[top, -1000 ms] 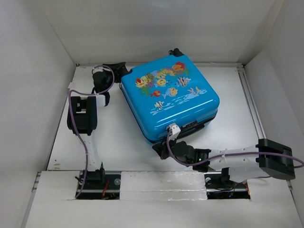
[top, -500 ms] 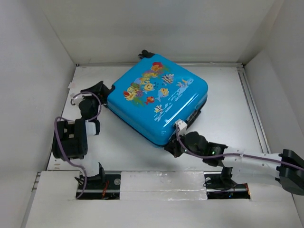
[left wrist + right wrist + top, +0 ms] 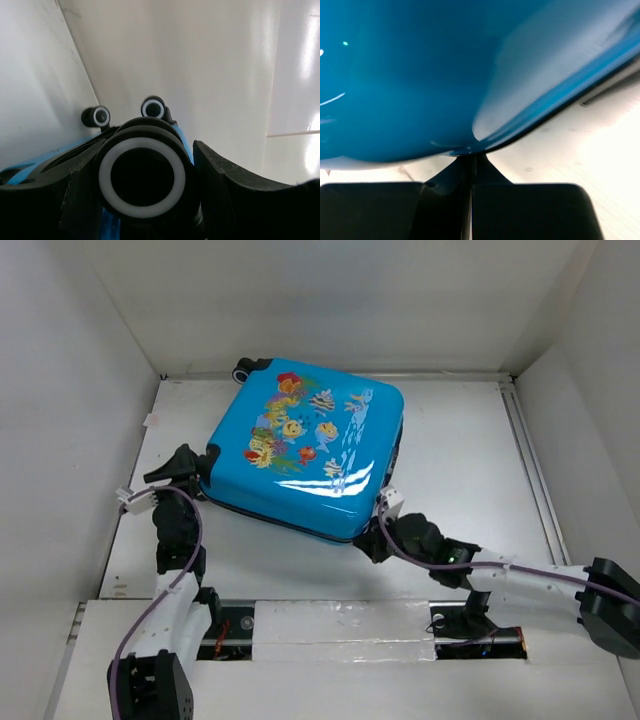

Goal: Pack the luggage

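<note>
Top external: luggage [image 3: 305, 455] shut on table [image 3: 470, 460], fish print up, contents not vis.

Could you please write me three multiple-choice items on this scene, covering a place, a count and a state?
1. Where is the right gripper? A) at the luggage's near corner B) on its top C) by the far wall
2. How many wheels show in the left wrist view? A) one B) three C) five
3. The luggage is: A) closed, lying flat B) wide open C) standing upright
Answers: 1 A, its shut fingers meet the corner seam; 2 B, one close, two beyond; 3 A, print faces up, shells together.
</note>
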### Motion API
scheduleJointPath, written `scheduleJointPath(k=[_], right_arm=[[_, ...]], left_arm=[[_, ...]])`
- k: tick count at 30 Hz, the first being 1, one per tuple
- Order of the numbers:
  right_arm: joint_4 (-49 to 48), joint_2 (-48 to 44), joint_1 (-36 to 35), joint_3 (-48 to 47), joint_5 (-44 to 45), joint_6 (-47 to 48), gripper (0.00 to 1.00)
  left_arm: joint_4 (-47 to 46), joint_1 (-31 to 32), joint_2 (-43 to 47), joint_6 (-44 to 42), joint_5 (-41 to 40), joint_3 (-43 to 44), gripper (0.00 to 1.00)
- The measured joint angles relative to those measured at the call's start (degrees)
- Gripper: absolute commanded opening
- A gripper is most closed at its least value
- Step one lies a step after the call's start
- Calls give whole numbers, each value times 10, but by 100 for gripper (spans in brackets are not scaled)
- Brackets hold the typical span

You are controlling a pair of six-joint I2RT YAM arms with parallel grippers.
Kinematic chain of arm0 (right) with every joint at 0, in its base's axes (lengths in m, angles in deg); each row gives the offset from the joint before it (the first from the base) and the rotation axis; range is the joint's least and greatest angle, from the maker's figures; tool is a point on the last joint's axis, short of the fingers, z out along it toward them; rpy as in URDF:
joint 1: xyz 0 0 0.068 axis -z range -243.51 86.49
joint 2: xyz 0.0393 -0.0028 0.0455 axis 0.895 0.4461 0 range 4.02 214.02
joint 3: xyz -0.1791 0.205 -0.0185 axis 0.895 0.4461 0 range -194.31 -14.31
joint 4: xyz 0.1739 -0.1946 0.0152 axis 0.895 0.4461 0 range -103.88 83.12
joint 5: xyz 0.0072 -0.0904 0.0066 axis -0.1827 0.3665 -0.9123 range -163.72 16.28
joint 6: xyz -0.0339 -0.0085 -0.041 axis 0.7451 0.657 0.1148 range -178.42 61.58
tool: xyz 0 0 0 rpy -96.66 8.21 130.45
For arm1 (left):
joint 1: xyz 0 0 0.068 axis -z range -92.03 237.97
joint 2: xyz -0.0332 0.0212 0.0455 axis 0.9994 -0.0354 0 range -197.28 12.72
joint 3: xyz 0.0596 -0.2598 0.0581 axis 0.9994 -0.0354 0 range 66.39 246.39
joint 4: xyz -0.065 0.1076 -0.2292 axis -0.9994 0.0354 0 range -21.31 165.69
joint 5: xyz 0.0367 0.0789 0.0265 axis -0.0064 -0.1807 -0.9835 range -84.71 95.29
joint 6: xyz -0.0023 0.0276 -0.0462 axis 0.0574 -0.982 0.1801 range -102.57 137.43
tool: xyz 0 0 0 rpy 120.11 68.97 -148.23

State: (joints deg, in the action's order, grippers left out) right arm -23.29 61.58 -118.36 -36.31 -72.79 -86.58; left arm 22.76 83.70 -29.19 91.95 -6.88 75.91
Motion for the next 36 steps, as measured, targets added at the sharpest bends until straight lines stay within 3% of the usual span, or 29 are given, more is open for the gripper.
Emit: scheduleJointPath(k=[6, 10, 14, 18, 25, 29, 32, 33, 36], right_arm=[[-34, 35, -144, -8, 113, -15, 0], [-2, 14, -174, -12, 135, -15, 0], [63, -30, -107, -37, 53, 7, 0], [148, -30, -19, -87, -54, 41, 0], [53, 31, -39, -102, -203, 54, 0], [26, 52, -43, -98, -221, 57, 0], [24, 40, -46, -91, -196, 42, 24], [24, 26, -48, -82, -182, 35, 40], [29, -61, -51, -30, -125, 19, 51]], left_arm=[[85, 0, 32, -34, -37, 45, 0], [146, 7, 42, -52, -38, 72, 0], [175, 16, 20, -70, -37, 111, 0], [150, 5, -69, -62, -4, 116, 0], [123, 0, -118, -58, 16, 100, 0], [65, 1, -139, -47, 12, 81, 0], [47, 5, -143, -43, 5, 75, 0], [46, 6, -143, -43, 4, 75, 0], [46, 8, -143, -43, 1, 75, 0]])
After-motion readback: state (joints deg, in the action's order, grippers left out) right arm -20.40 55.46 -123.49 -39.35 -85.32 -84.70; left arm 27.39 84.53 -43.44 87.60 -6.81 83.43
